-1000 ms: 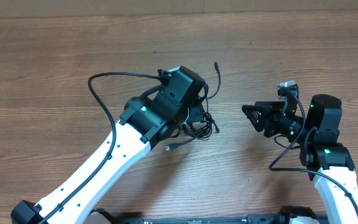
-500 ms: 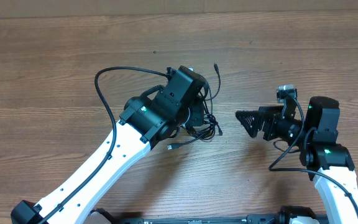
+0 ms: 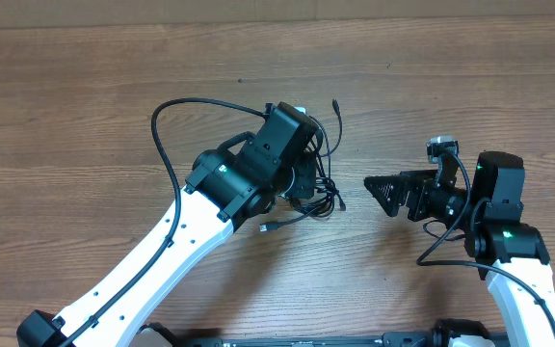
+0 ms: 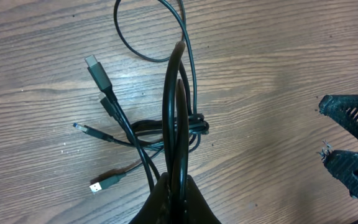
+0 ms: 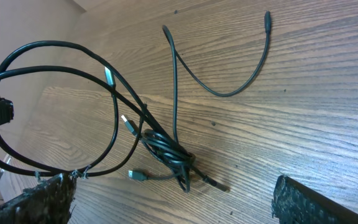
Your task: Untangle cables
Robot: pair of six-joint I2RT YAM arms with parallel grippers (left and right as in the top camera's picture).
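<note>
The cables [image 3: 314,196] lie in a black knotted bundle on the wooden table, just right of my left wrist. My left gripper [image 3: 302,181] is shut on a loop of two strands [image 4: 178,93] that rises from the knot [image 4: 166,127]. Several plug ends [image 4: 98,185] fan out to the left. One thin free end [image 3: 335,102] trails toward the back. My right gripper [image 3: 378,193] hangs open to the right of the bundle, nothing between its fingers [image 5: 39,199]. In the right wrist view the knot [image 5: 166,149] sits ahead of that gripper [image 5: 173,205].
The left arm's own thick black cable [image 3: 176,111] arcs over the table behind it. The right arm's cable [image 3: 441,241] hangs beside its wrist. The table's far edge [image 3: 258,12] runs along the top.
My right gripper has opened wide and edged left toward the bundle. My left gripper stays shut on the loop and has turned slightly in place.
</note>
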